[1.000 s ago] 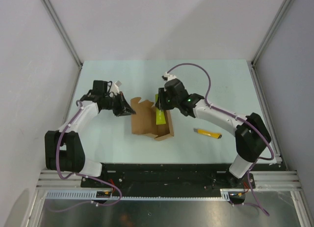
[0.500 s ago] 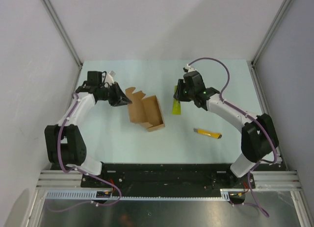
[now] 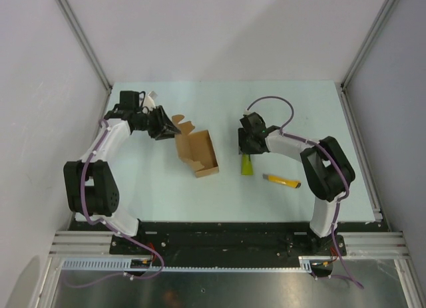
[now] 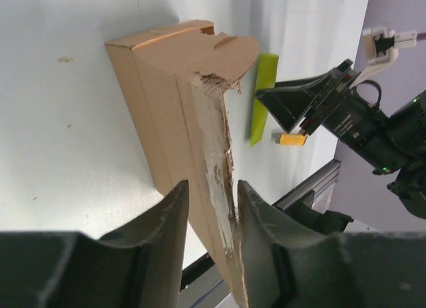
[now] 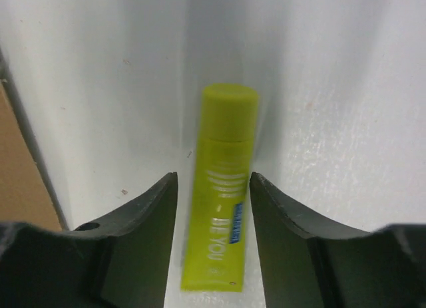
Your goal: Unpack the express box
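— What moved?
— The right gripper (image 3: 246, 147) came down and nearer, laying the yellow-green tube (image 3: 247, 165) on the bench (image 3: 299, 108), right of the express box (image 3: 198, 155). Its fingers stand spread astride it.
— And the left gripper (image 3: 173, 130)?
— Letting go of the box's far-left flap.

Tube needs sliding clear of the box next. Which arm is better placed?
Right. The right gripper straddles the yellow-green tube lying on the table, one finger on either side. The left gripper is letting go of the express box flap, on the side away from the tube.
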You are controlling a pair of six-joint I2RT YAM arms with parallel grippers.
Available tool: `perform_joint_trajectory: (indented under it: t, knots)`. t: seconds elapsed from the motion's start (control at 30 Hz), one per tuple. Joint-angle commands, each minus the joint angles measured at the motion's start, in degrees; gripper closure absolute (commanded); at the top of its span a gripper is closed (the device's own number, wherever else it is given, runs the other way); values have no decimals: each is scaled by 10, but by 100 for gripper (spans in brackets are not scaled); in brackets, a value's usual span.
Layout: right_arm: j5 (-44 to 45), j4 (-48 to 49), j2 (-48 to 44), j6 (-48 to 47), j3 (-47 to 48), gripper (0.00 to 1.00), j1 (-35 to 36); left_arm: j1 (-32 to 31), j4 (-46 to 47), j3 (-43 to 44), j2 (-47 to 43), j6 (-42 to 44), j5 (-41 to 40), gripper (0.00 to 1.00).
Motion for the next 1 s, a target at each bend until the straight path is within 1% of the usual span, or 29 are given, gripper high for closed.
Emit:
perform_joint_trajectory:
  t: [0.0,0.03,0.07,0.13,0.27,0.33,0.37,0.4,0.43,0.5,0.53,0.63,0.67,0.73,0.8,0.87,0.9,0.97]
  knots:
    - [20,11,-4,-10,8,41,-2,6,0,18,-9,8,-7,57]
    - [20,10,-8,-13,8,37,-2,6,1,18,-12,9,-12,53]
    - [23,1,-12,-14,8,27,-2,6,1,18,-17,10,-19,51]
    - [37,-9,-32,-12,8,18,-3,6,0,18,-33,9,-35,43]
    - [49,-25,-80,-12,8,7,-3,6,2,18,-69,17,-44,34]
    - [53,-32,-108,-13,8,1,-3,6,0,11,-105,21,-56,29]
    - [53,-34,-133,-18,8,0,-3,6,0,6,-123,27,-62,21]
    - [56,-38,-145,-21,8,0,-2,6,0,-3,-139,31,-72,16]
    - [60,-49,-158,-23,8,0,-3,6,1,-9,-175,35,-100,15]
    - [77,-60,-200,-24,6,0,-3,6,-1,-28,-212,47,-124,14]
    - [95,-67,-218,-22,1,0,-3,6,-1,-35,-251,54,-142,13]
    - [134,-68,-297,-10,-24,0,-3,6,0,-66,-321,55,-182,13]
    - [147,-68,-339,-7,-31,0,-2,6,0,-82,-340,55,-188,12]
    - [181,-73,-377,7,-51,0,-3,6,0,-99,-387,50,-213,12]
    - [208,-88,-431,21,-65,0,-4,6,0,-124,-418,42,-256,5]
    - [243,-99,-465,43,-85,0,-3,6,0,-145,-463,35,-290,0]
    - [259,-113,-498,51,-92,0,-4,6,0,-149,-476,33,-298,0]
    - [296,-121,-526,71,-116,0,-5,6,-1,-158,-495,37,-304,0]
